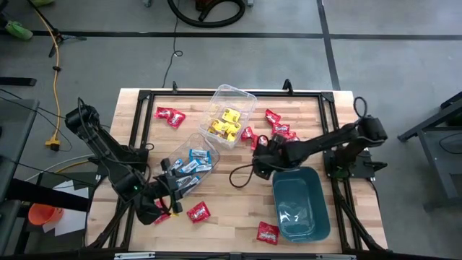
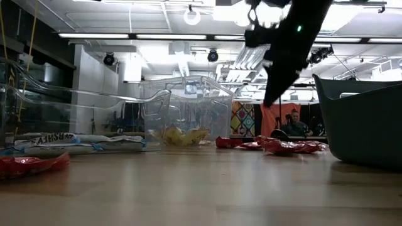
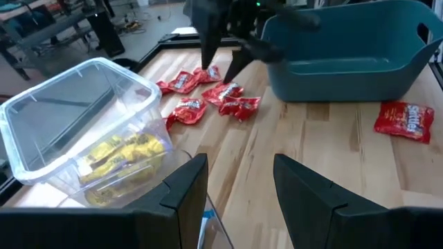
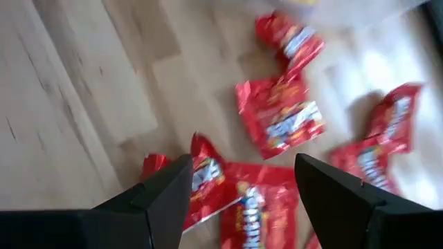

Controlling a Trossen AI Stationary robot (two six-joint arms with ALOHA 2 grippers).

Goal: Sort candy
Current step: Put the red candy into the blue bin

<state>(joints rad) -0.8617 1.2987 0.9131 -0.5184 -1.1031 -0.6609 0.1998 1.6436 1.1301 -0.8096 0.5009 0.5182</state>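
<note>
While my right gripper (image 4: pixel 242 197) hangs spread wide and empty above red candy (image 4: pixel 280 121) on the table (image 1: pixel 231 198), my left gripper (image 3: pixel 239 190) is parted, holding nothing, beside a tub (image 1: pixel 193 163) of blue candy. Yellow candy (image 1: pixel 225 124) fills another tub (image 1: pixel 232 114). Near my right gripper sits a teal bin (image 1: pixel 302 204).

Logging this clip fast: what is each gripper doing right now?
Left gripper: open, empty, beside the tub of blue candy.
Right gripper: open, empty, over the red candy.
</note>
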